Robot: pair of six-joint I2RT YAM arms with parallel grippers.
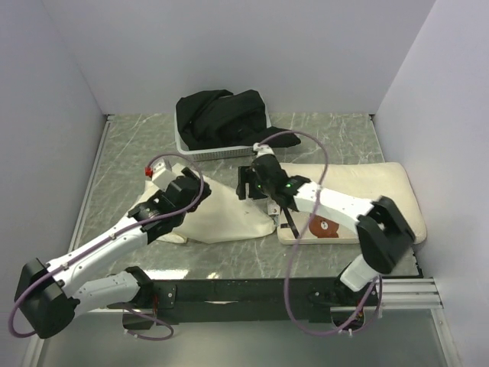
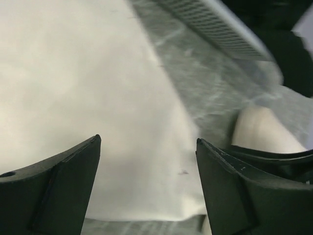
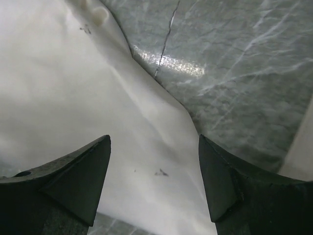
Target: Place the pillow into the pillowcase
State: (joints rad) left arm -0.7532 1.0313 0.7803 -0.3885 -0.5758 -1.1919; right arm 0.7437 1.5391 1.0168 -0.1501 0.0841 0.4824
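Observation:
The pillowcase (image 1: 223, 216) lies flat and wrinkled on the marble table left of centre. The pillow (image 1: 359, 191) lies to its right, with the brown bear print (image 1: 325, 227) and black straps at its near end. My left gripper (image 1: 170, 208) hangs open over the pillowcase's left part. In the left wrist view its jaws (image 2: 147, 147) stand wide apart above the fabric (image 2: 88, 88), with the pillow's end (image 2: 259, 128) to the right. My right gripper (image 1: 248, 186) is open over the pillowcase's far right edge. In the right wrist view it (image 3: 154, 147) holds nothing above the fabric (image 3: 73, 98).
A white basket (image 1: 206, 149) holding a heap of black cloth (image 1: 225, 115) stands at the back centre; it also shows in the left wrist view (image 2: 215, 24). White walls enclose the table on three sides. Bare marble (image 3: 234, 63) lies beyond the pillowcase's edge.

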